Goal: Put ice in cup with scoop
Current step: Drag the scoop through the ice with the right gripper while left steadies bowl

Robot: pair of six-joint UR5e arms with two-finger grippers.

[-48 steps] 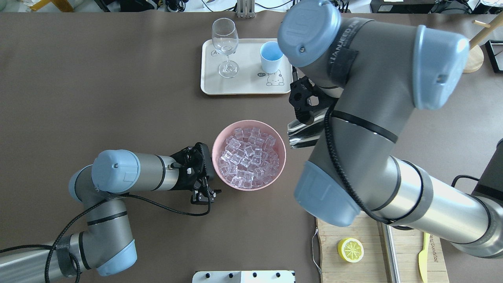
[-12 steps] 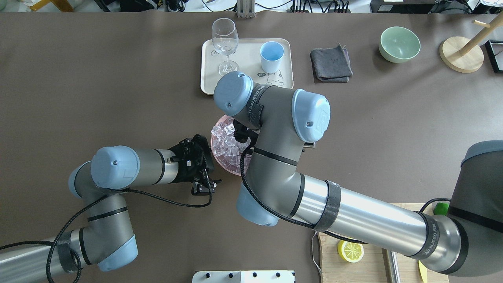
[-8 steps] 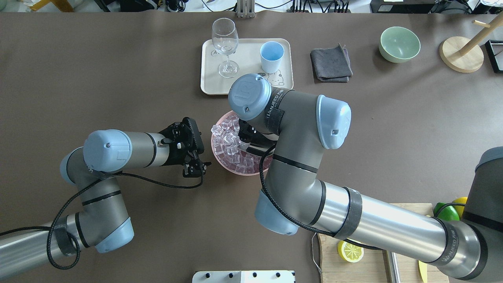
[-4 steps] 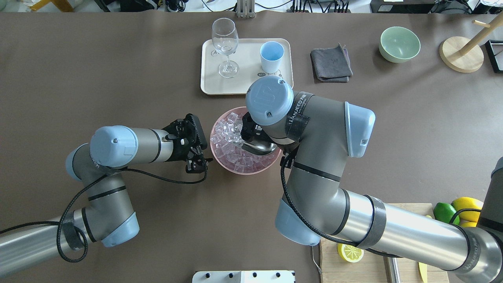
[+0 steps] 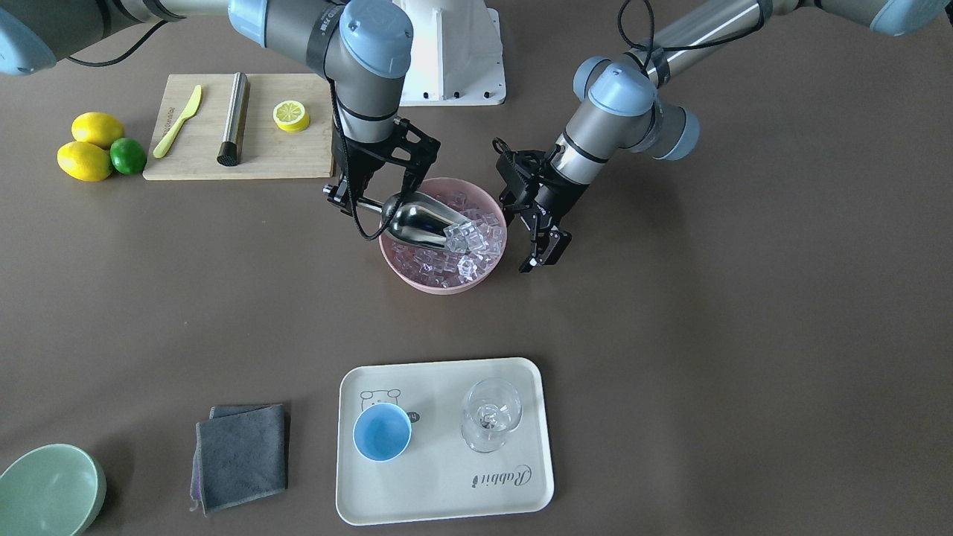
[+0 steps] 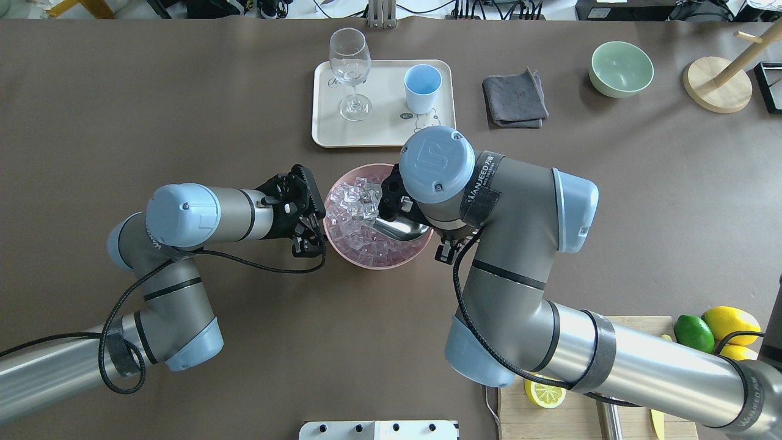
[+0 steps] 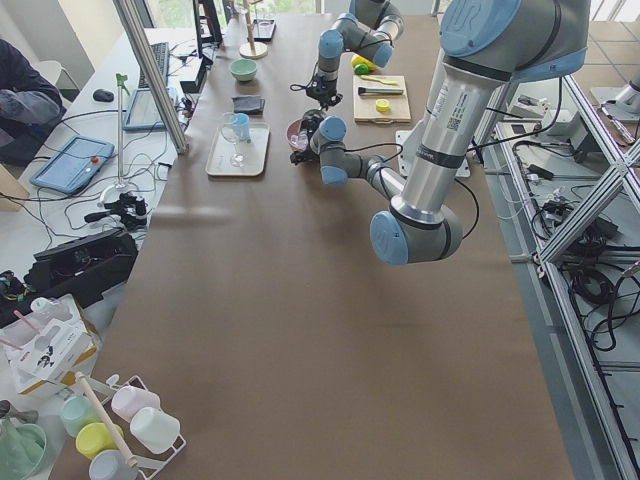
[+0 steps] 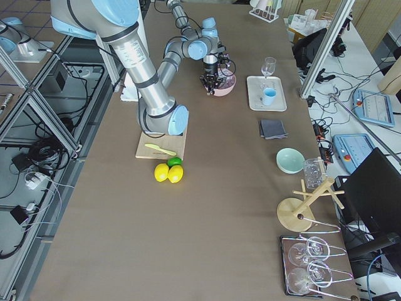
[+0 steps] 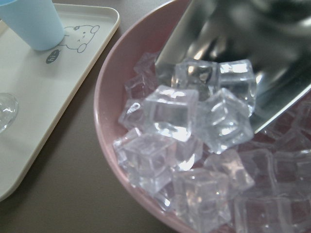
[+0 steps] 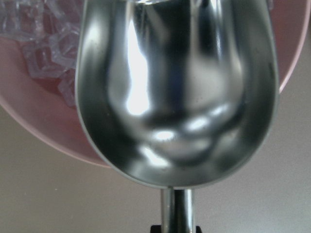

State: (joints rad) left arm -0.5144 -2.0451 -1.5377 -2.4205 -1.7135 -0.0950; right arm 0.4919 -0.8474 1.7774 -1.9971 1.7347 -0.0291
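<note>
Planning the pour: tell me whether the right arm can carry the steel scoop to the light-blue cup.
Probably yes: bare table and tray lie between the pink bowl and the light-blue cup; the wine glass stands aside.

Bowl interior: shiny steel scoop (image 5: 421, 221) lies in the round pink bowl's (image 5: 417, 279) right half, right gripper outside the rim.
Bowl's left flank: left gripper (image 5: 547, 249) just beside the rim.
Bowl-to-tray strip: bare brown table (image 5: 670, 313).
Cream rectangular tray (image 5: 447, 495): clear stemmed glass (image 5: 490, 414) stands beside the small light-blue cup (image 5: 381, 432).

Worktop (image 6: 183, 110): brown, under my arms.
On it: pink bowl (image 6: 342, 250), cream tray (image 6: 385, 131), grey cloth (image 6: 515, 98), green bowl (image 6: 621, 68), cutting board (image 5: 268, 152), lemons (image 5: 85, 145), lime (image 5: 128, 155).
</note>
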